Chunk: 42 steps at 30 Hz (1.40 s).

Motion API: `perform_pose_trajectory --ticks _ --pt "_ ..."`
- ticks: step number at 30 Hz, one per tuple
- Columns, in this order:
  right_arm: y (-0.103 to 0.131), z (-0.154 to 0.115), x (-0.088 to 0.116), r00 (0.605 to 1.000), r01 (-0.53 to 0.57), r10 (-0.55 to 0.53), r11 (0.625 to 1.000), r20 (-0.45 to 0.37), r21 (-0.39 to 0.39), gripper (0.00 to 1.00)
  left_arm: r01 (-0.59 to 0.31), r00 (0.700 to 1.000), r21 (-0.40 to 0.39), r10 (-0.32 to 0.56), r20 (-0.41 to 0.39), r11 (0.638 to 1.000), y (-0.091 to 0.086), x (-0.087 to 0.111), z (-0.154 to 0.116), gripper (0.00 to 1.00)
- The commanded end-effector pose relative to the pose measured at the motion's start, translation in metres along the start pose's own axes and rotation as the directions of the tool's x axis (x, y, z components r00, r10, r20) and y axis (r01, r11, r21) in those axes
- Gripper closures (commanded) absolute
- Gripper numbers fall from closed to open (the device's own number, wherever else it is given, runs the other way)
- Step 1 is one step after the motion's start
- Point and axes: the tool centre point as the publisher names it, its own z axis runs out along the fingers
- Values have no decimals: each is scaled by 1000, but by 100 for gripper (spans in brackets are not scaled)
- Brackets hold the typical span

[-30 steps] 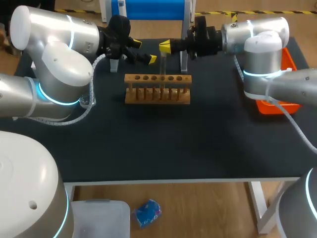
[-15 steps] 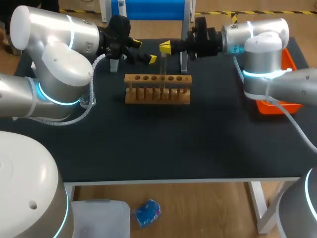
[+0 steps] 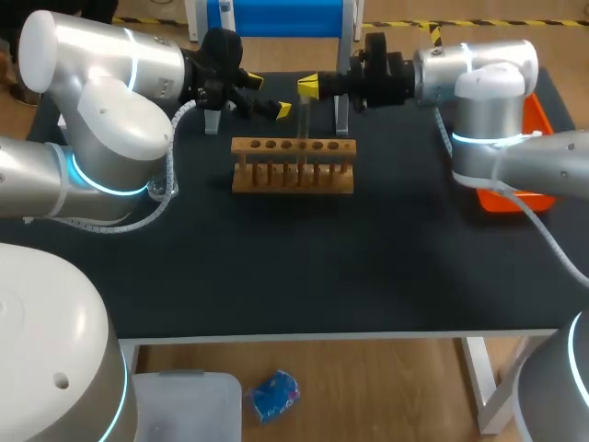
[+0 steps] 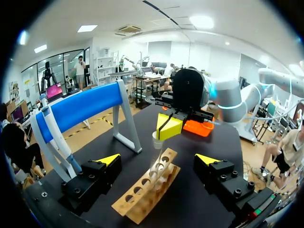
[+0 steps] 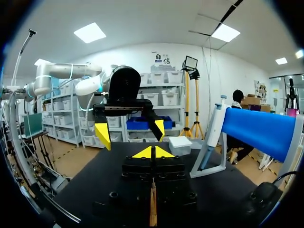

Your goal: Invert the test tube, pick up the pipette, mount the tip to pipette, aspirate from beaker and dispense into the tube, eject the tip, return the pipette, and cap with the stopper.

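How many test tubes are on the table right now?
1. The tube stands upright in the rack, its top by the right gripper. No other shows, though the arms could hide one at the table's far edge.

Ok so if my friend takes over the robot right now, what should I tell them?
Left gripper: open and empty, facing the wooden rack.
Right gripper: shut and empty, by the top of the test tube, which stands upright with its open end up at the rack; I cannot tell if it is seated.
The pipette hangs on the blue stand.
Done: the tube looks turned mouth-up.
Left: take the pipette, mount a tip, fill, dispense, eject, return, cap.
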Motion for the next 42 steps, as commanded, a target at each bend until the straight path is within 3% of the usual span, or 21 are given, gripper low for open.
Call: perform_pose_trajectory --ticks 1,2,3,4,5,6,18,26,33,42 --pt "18 -7 3 1000 13 -14 999 11 44 100 1 1000 -1 -1 -2 1000 0 0 0 0" --pt "22 -9 2 1000 24 -24 999 8 48 86 1 1000 -1 -1 -2 1000 0 0 0 0" --pt "24 -11 2 999 32 -33 997 11 64 59 1 1000 -1 -1 -2 1000 0 0 0 0" --pt "28 -13 2 999 47 -48 996 14 80 46 1 1000 -1 -1 -2 1000 0 0 0 0" --pt "30 -15 2 998 55 -56 995 13 87 27 1 1000 -1 -1 -2 1000 0 0 0 0" --pt "32 -16 2 998 65 -67 993 16 103 1 1 1000 -1 -1 -2 1000 0 0 0 0" --pt "47 -53 0 979 185 -204 930 29 317 0 1 1000 -1 -1 -2 1000 0 0 0 0" --pt "31 -85 7 972 204 -234 874 14 441 0 1 1000 -1 -1 -2 1000 0 0 0 0" --pt "12 -105 10 975 171 -216 867 45 469 0 1 1000 -1 -1 -2 1000 0 0 0 0" --pt "10 -108 12 977 164 -208 874 47 458 0 1 1000 -1 -1 -2 1000 0 0 0 0"
